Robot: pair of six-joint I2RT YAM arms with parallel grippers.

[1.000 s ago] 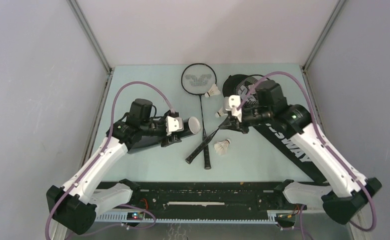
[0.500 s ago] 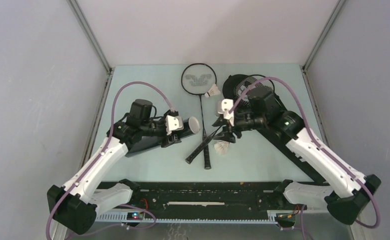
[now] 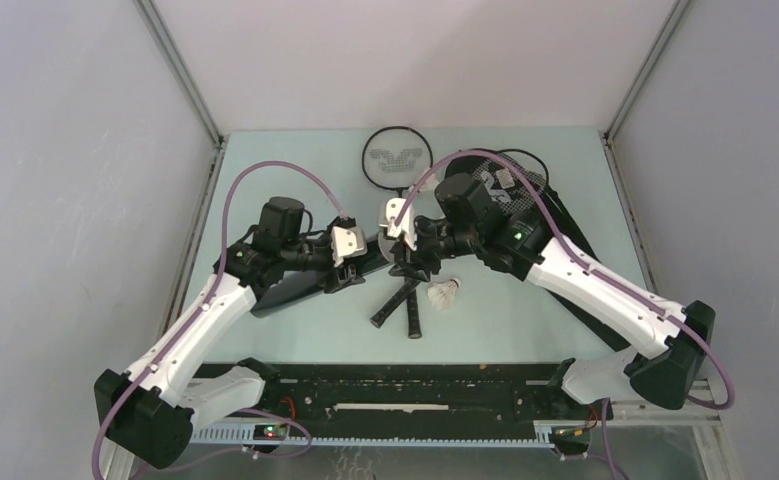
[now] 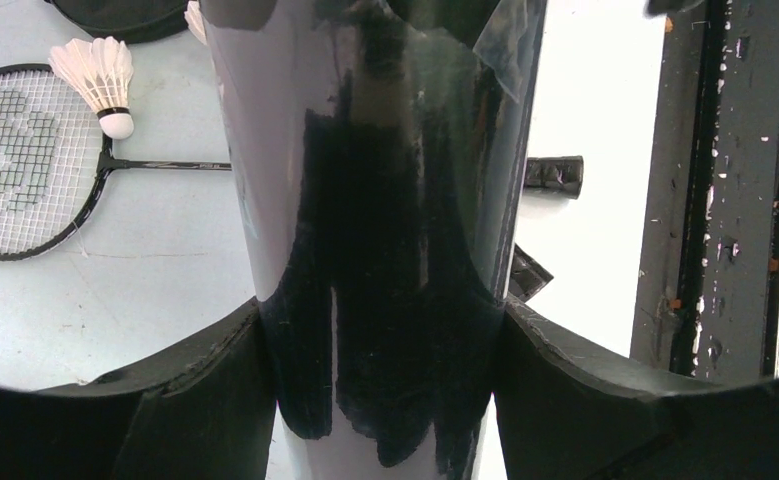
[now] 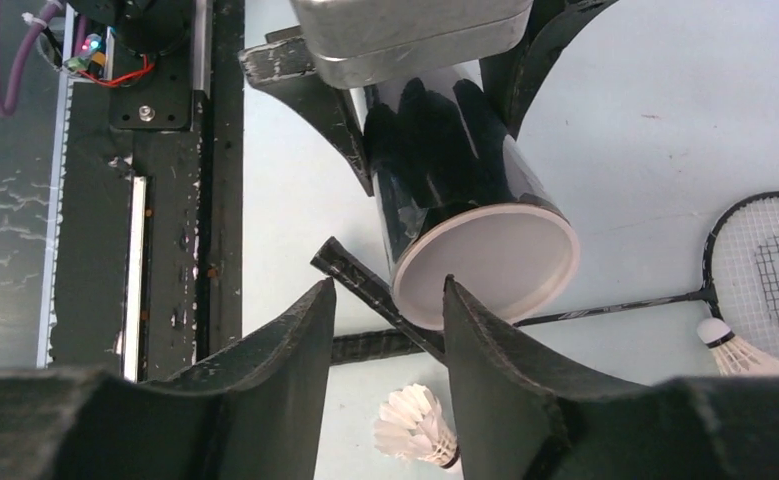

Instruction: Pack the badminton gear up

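Note:
My left gripper (image 3: 353, 262) is shut on the black tube (image 4: 385, 200) and holds it off the table, white end (image 5: 485, 265) toward the middle. My right gripper (image 5: 385, 290) stands open right at that white end, with nothing between its fingers. One shuttlecock (image 3: 445, 293) lies on the table under the right gripper. Another shuttlecock (image 5: 735, 350) rests by the head of a racket (image 3: 397, 158). The two racket handles (image 3: 405, 305) cross below the tube. A second racket head (image 3: 510, 180) lies on the black bag (image 3: 571, 222) at the right.
A black rail (image 3: 415, 385) with slots runs along the near table edge between the arm bases. Grey walls and metal posts (image 3: 180, 80) close in the left, right and back sides.
My right arm has swung left from over the bag to the tube's white end, and its jaws have gone from shut to open. The left arm and tube have stayed put.

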